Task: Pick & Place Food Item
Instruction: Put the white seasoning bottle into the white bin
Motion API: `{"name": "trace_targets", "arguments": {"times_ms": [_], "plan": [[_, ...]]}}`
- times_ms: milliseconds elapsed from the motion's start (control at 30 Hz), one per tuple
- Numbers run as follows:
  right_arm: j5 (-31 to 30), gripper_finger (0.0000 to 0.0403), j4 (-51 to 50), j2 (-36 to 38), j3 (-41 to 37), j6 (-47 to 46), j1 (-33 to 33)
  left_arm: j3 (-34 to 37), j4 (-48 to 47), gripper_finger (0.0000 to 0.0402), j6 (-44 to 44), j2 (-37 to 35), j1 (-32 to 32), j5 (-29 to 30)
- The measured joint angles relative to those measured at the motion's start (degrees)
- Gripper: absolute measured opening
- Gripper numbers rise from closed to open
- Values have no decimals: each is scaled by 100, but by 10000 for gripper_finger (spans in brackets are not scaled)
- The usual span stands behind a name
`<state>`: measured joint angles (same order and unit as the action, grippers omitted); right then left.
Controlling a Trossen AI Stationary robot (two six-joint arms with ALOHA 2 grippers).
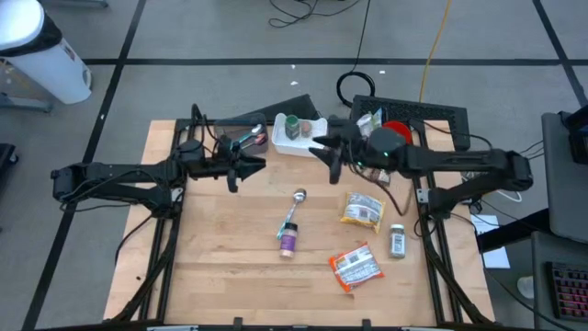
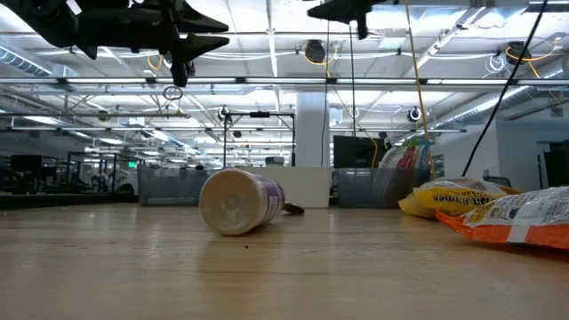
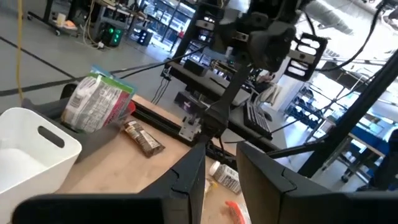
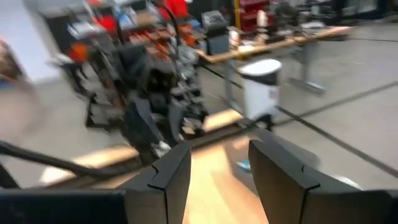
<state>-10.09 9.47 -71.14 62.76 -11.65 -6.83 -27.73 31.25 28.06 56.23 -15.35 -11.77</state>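
Both claws, left claw [image 1: 246, 169] and right claw [image 1: 323, 154], hover part-open and empty at upper centre, so descend squarely over the yellow crinkled snack packet [image 1: 361, 211] lying right of centre on the wooden worktop [image 1: 230, 267].

- A white cylindrical bin [image 1: 41, 55] stands on the grey floor, off the table's far left corner.
- Black cables [image 1: 354, 85] coil on the floor beyond the table.
- A yellow cord [image 1: 434, 41] runs across the floor tiles.
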Motion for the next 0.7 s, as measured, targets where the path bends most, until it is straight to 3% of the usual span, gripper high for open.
{"name": "trace_targets", "arguments": {"times_ms": [100,200,500,700], "plan": [[-632,153,-788,230,0,95,311,0,-188,99,-164,0,0,-1],[-899,153,-1655,306,2,-125,539,0,-481,99,-282,0,0,-1],[-931,153,-4215,300,0,-1886,640,0,-680,99,-364,0,0,-59],[-928,153,-4640,300,0,-2643,560,0,-678,99,-361,0,0,22]]}}
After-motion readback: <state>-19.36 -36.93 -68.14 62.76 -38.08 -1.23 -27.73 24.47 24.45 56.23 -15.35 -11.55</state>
